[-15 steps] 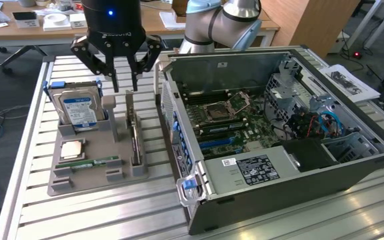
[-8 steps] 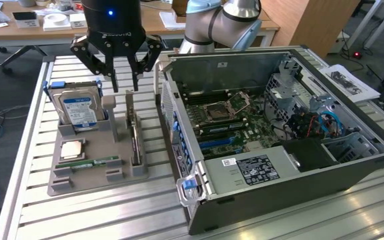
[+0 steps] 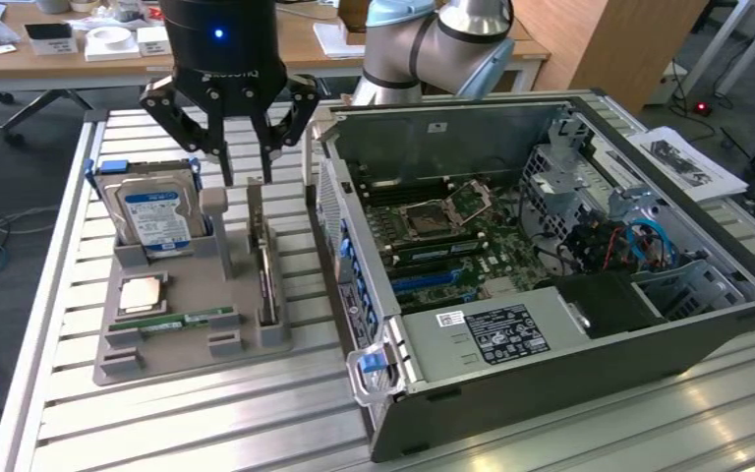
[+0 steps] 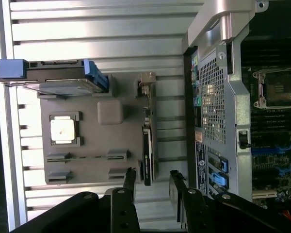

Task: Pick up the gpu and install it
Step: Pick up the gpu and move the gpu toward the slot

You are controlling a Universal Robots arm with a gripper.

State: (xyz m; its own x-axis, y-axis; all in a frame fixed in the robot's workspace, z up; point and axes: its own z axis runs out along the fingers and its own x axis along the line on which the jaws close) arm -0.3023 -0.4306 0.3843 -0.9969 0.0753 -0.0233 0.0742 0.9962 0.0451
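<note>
Gripper, jaws half open and empty, hangs over the gpu (thin card on edge, silver bracket end) at the tray edge beside the case, exterior view's left.

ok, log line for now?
gripper: jaws open, over thin dark gpu card | gpu: on edge in grey tray, not held

Ribbed metal table, matt grey holder, seemingly plastic; bare metal case

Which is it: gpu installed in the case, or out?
Out. The gpu stands on edge in the gray holder beside the open case; the gripper, open, hangs above it, holding nothing.
</note>
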